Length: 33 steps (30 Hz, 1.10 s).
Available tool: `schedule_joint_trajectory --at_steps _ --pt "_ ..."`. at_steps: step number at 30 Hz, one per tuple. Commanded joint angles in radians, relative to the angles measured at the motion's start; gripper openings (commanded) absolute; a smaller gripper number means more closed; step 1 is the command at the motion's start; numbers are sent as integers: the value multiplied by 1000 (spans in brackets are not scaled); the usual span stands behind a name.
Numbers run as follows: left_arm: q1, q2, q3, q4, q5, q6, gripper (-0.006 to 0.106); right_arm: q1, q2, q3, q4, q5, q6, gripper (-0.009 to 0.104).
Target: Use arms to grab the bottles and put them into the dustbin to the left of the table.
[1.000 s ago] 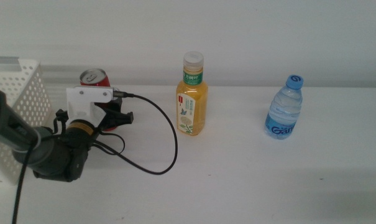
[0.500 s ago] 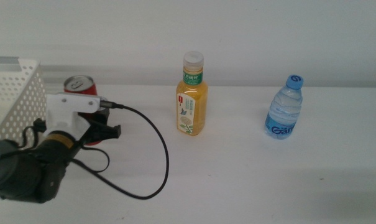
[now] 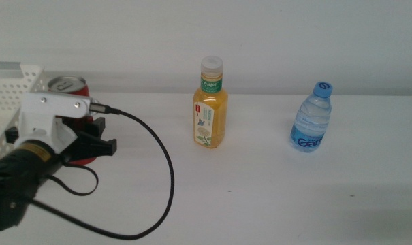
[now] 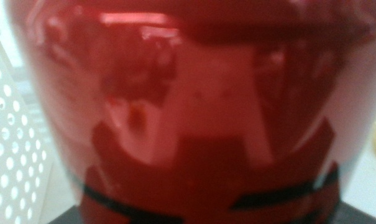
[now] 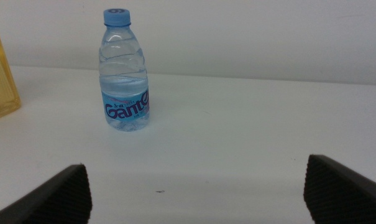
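While glossy, red soda can looks cylindrical.

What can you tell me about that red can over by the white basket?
The can is glossy red metal with a silver top, held upright above the table's left end, right beside the basket. The left tool is shut on its lower part, hiding most of it in the middle view. In the left wrist view its shiny red side fills nearly the whole picture. I cannot tell if it touches the basket.
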Motion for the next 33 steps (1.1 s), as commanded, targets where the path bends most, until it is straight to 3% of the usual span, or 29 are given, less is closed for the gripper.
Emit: schedule_joint_trajectory --at_steps 1,9,23,33 --pt "-9 -79 1 1 81 2 -2 -4 -40 43 -10 -9 -9 90" --pt "-9 -236 -39 17 466 2 -2 -4 -40 43 -10 -9 -9 90" --pt "50 -202 -414 58 1153 2 -2 -4 -40 43 -10 -9 -9 90" --pt "211 -108 -650 12 1520 246 -2 -4 -40 43 -10 -9 -9 90"
